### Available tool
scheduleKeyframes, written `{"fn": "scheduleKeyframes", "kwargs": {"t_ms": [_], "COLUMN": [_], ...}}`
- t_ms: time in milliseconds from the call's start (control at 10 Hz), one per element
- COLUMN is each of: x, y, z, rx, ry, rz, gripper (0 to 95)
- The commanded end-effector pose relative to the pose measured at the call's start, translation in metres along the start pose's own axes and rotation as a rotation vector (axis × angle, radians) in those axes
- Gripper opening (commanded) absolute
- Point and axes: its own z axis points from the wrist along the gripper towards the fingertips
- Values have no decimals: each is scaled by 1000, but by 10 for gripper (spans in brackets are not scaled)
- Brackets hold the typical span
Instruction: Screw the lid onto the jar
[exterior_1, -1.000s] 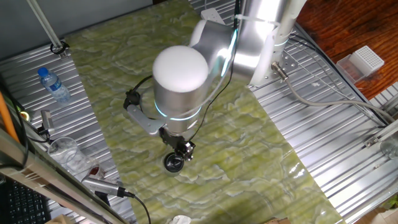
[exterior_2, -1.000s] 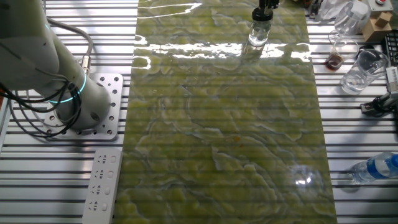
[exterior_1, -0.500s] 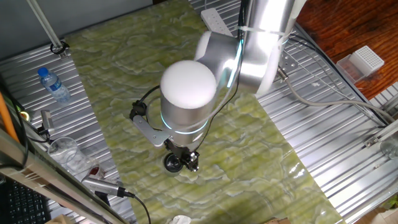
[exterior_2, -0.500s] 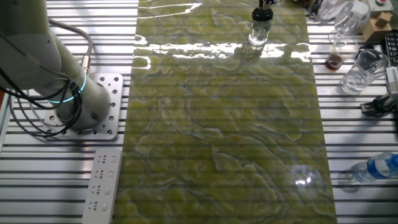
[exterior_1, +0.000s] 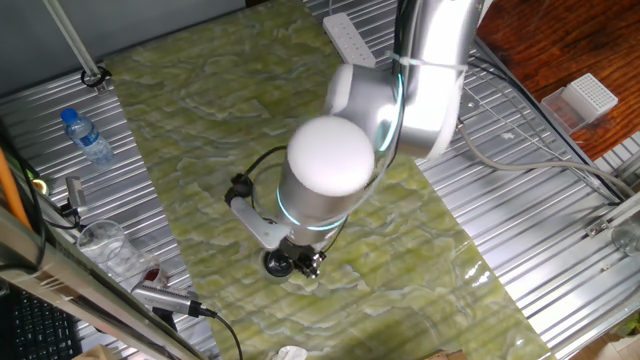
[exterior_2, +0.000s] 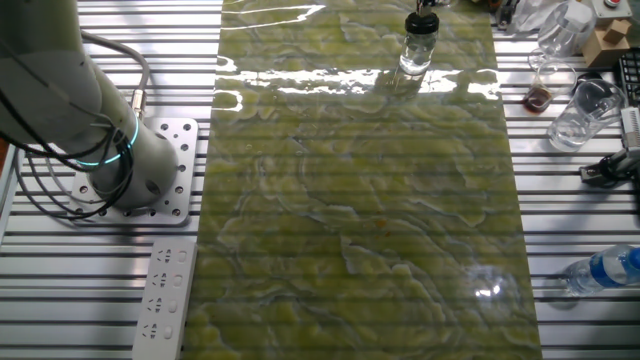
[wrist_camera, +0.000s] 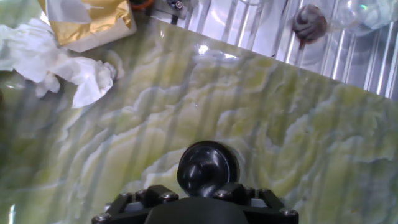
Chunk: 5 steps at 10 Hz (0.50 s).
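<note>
A small see-through jar (exterior_2: 417, 52) is standing upright near the far edge of the green marbled mat (exterior_2: 360, 200) covering the tabletop (exterior_2: 100, 290), its black lid (exterior_2: 420, 22) sitting on top. The tool (exterior_2: 427, 4) is showing only as a dark tip at the frame's top edge, just above the lid; its jaws cannot be made out. The arm's base (exterior_2: 130, 170) is glowing with a teal ring at left. A power strip (exterior_2: 165, 300) is lying below it. A clear plastic cup (exterior_2: 585, 110) and a blue-capped water bottle (exterior_2: 605, 270) are resting at right.
</note>
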Motion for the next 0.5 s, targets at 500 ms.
{"fn": "scheduleKeyframes", "kwargs": {"t_ms": [500], "x": [-7], "y": [0], "z": [5], "rx": [48], "ry": [2], "rz": [5], "gripper": [380]}}
